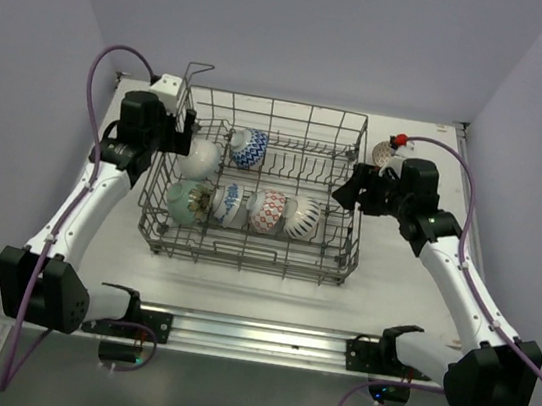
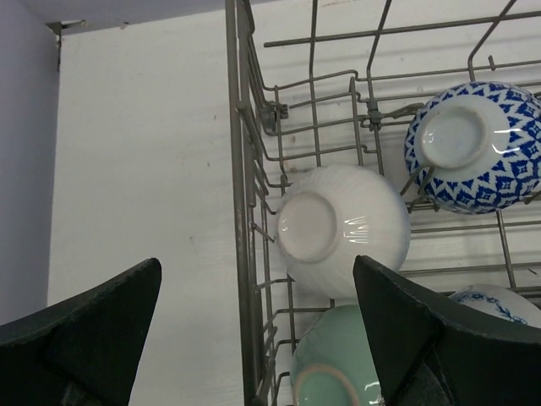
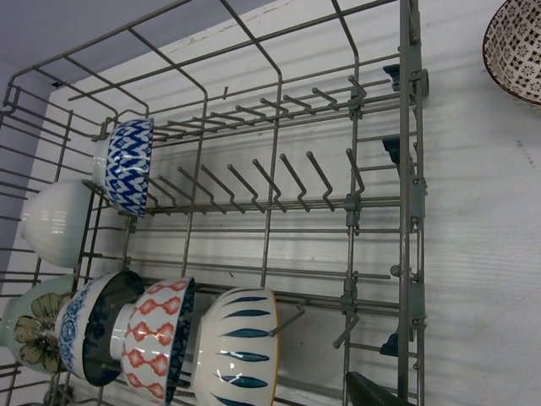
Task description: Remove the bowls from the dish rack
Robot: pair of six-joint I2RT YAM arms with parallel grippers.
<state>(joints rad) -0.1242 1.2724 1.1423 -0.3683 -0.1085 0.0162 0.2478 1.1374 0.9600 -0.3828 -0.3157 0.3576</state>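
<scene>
The grey wire dish rack stands mid-table with six bowls on edge. The back row holds a plain white bowl and a blue-and-white bowl. The front row holds a pale green bowl, a blue-patterned bowl, a red-patterned bowl and a blue-striped bowl. My left gripper is wide open and empty, straddling the rack's left wall just short of the white bowl. My right gripper hovers open and empty over the rack's right side; only one fingertip shows.
A brown-patterned bowl sits upright on the table beside the rack's right end, also in the right wrist view. A raised wire loop stands at the rack's back left corner. Purple walls close in on both sides.
</scene>
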